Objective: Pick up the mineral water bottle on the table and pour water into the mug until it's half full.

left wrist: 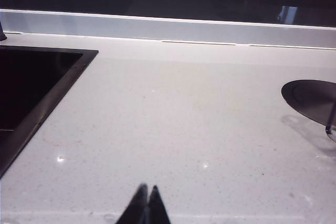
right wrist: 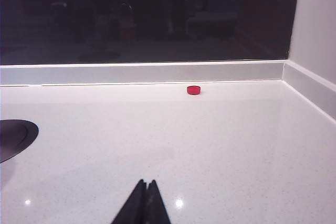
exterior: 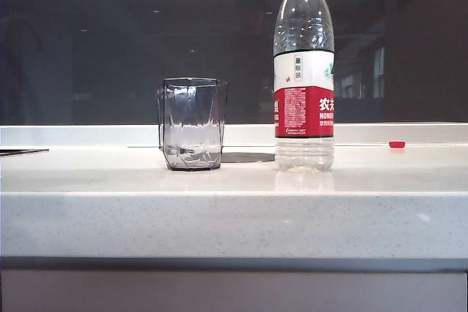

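Observation:
The mineral water bottle (exterior: 303, 71) stands upright and uncapped on the white table (exterior: 234, 213), right of centre in the exterior view. The grey faceted glass mug (exterior: 192, 123) stands to its left, apart from it. Neither arm shows in the exterior view. My left gripper (left wrist: 146, 188) is shut with nothing in it, over bare countertop in the left wrist view. My right gripper (right wrist: 146, 182) is shut too, empty, above the white surface in the right wrist view. Neither the bottle nor the mug's body shows in the wrist views.
A red bottle cap (right wrist: 193, 90) (exterior: 396, 144) lies near the back ledge on the right. A dark round disc (left wrist: 311, 99) (right wrist: 16, 137) sits in the countertop behind the mug. A black sink (left wrist: 31, 85) lies at the far left. A wall (right wrist: 315, 30) bounds the right.

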Robot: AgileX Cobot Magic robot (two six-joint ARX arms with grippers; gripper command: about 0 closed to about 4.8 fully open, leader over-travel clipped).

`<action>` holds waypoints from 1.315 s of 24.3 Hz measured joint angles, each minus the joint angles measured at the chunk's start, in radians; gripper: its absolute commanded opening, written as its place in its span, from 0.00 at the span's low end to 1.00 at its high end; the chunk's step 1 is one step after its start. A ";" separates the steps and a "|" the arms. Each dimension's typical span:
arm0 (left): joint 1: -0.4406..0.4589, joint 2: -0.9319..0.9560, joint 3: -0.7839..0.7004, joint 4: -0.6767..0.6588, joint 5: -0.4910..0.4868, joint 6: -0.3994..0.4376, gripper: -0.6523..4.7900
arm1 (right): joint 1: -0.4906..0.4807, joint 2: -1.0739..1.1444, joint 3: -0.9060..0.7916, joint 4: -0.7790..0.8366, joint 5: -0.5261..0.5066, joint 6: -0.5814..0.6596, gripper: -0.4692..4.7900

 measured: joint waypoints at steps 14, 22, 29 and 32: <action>0.000 0.000 0.000 0.000 0.000 0.000 0.11 | 0.000 0.000 0.000 0.000 0.000 0.001 0.07; -0.223 0.000 0.000 0.000 -0.003 0.000 0.11 | 0.000 0.000 0.000 0.000 -0.264 0.448 0.09; -0.462 0.000 0.000 0.000 0.004 0.000 0.11 | 0.114 0.000 0.028 0.020 -0.591 0.744 0.08; -0.504 -0.001 0.000 0.000 0.000 0.000 0.11 | 0.200 0.014 0.117 -0.029 -0.498 0.709 0.08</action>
